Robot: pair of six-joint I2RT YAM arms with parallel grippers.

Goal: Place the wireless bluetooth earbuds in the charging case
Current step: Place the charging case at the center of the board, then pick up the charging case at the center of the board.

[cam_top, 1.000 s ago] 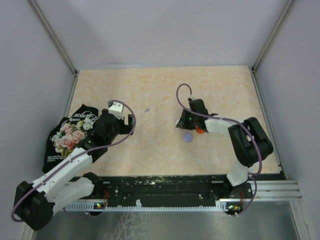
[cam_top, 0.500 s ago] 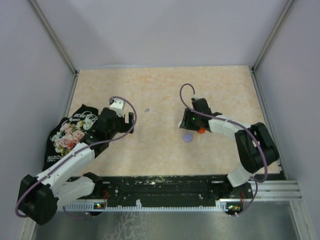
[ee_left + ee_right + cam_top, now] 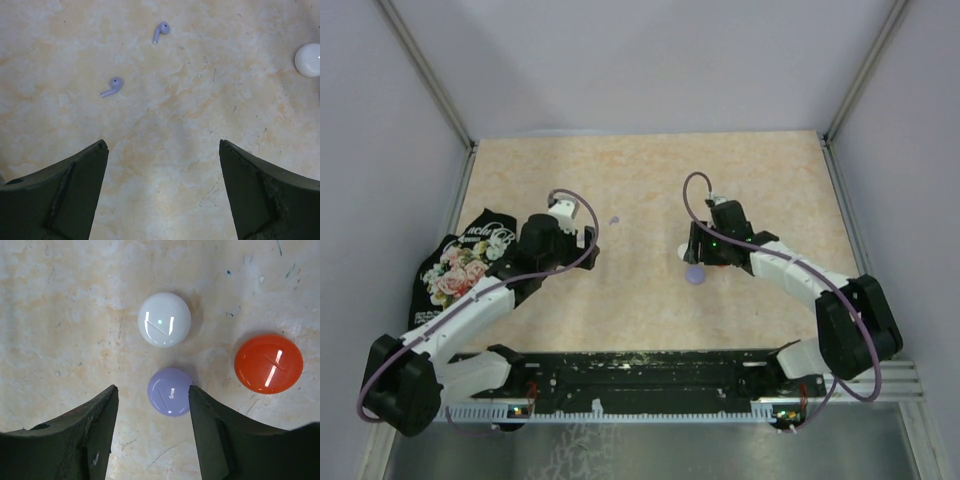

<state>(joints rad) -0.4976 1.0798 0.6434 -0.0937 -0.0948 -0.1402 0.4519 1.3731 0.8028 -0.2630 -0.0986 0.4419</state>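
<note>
Two lilac earbuds (image 3: pixel 112 86) (image 3: pixel 161 31) lie on the table ahead of my left gripper (image 3: pixel 162 145), which hangs open above bare tabletop, short of them. From above one shows through the gap between the left jaws, the other as a small lilac speck (image 3: pixel 614 220) just right of that gripper (image 3: pixel 586 240). Three shut round charging cases lie under my right gripper (image 3: pixel 153 389): lilac (image 3: pixel 170 391), white (image 3: pixel 164 319) and red (image 3: pixel 269 363). The lilac case sits between the right jaws, which stand open; the right finger is at its edge, the left finger apart from it.
A black cloth with a flower print (image 3: pixel 460 268) lies at the table's left edge beside my left arm. The white case (image 3: pixel 308 59) also shows at the right edge of the left wrist view. Metal frame posts border the table.
My right gripper has gone from shut to open over the lilac case, and it has risen a little. My left gripper has moved a little right, toward the earbuds.
</note>
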